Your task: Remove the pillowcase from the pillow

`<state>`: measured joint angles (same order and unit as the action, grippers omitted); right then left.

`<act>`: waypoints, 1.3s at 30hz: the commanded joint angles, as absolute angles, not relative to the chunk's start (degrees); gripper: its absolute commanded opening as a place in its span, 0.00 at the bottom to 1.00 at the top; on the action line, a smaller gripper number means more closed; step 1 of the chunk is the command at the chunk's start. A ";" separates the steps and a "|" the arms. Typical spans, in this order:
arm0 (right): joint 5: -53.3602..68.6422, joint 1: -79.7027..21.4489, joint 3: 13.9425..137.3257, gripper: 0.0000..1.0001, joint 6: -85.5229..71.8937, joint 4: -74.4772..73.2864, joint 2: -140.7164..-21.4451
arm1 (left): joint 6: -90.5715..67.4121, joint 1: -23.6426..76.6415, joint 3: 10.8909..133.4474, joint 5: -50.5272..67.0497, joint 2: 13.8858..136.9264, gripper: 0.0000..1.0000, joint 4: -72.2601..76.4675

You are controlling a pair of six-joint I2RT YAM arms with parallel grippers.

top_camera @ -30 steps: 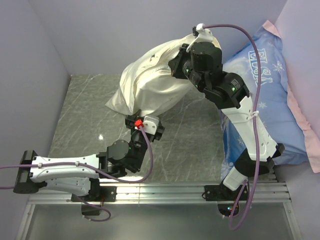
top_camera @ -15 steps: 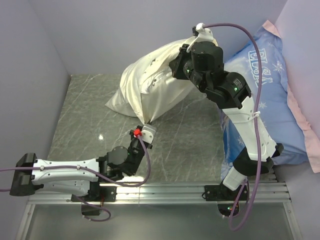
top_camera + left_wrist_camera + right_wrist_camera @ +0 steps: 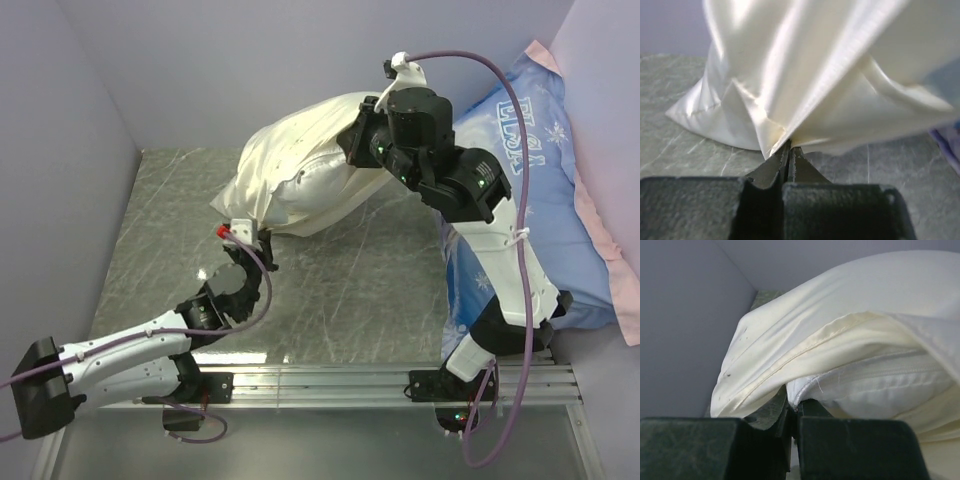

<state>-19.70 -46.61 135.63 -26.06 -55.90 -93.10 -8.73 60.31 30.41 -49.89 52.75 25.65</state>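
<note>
The cream satiny pillowcase [image 3: 285,165] hangs bunched over the back of the table, still around the white pillow [image 3: 335,185]. My right gripper [image 3: 356,140] holds the bundle up by its right end. In the right wrist view it [image 3: 796,407] is shut on the pillow's stitched seam [image 3: 812,387], below the pillowcase's open hem [image 3: 840,325]. My left gripper [image 3: 252,236] is at the bundle's lower left edge. In the left wrist view it [image 3: 789,146] is shut on a pinched fold of the pillowcase [image 3: 790,75], which is drawn taut.
A large blue "ELSA" pillow [image 3: 535,170] leans at the right, with pink fabric [image 3: 610,250] behind it. The grey marbled table [image 3: 160,220] is boxed in by lilac walls on the left and at the back. A metal rail [image 3: 400,382] runs along the near edge.
My left gripper went from open below the bundle to shut on the pillowcase fold, and the arm swung left, pulling the fabric that way. The right gripper kept its hold on the pillow and shifted slightly.
</note>
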 commanded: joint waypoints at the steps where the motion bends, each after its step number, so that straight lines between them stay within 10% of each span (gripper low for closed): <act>1: -22.24 -46.41 139.31 0.00 -25.93 -43.77 -84.03 | -21.44 51.45 28.39 -47.21 52.73 0.00 15.74; 10: -14.51 -47.20 114.90 0.00 -29.79 -35.25 -74.10 | -23.12 43.42 41.12 -37.80 54.67 0.01 9.76; 13: -13.54 -47.46 106.72 0.00 -30.67 -32.26 -72.60 | -24.78 41.76 46.73 -36.57 56.16 0.17 3.88; 16: -13.80 -47.55 101.88 0.00 -31.03 -30.76 -71.46 | -25.13 41.66 48.43 -32.70 53.72 0.62 1.24; 25: -14.06 -47.46 108.27 0.00 -29.01 -33.66 -76.72 | -19.79 41.66 54.22 -31.02 40.10 0.94 -8.35; 39: -13.01 -47.55 113.82 0.00 -29.18 -36.39 -81.12 | 8.60 42.80 71.18 2.27 44.47 0.99 -3.43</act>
<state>-13.21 -47.18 110.65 -29.74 -40.71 -81.08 -0.10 41.93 70.06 -9.10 41.28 -4.10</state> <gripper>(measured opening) 0.046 0.993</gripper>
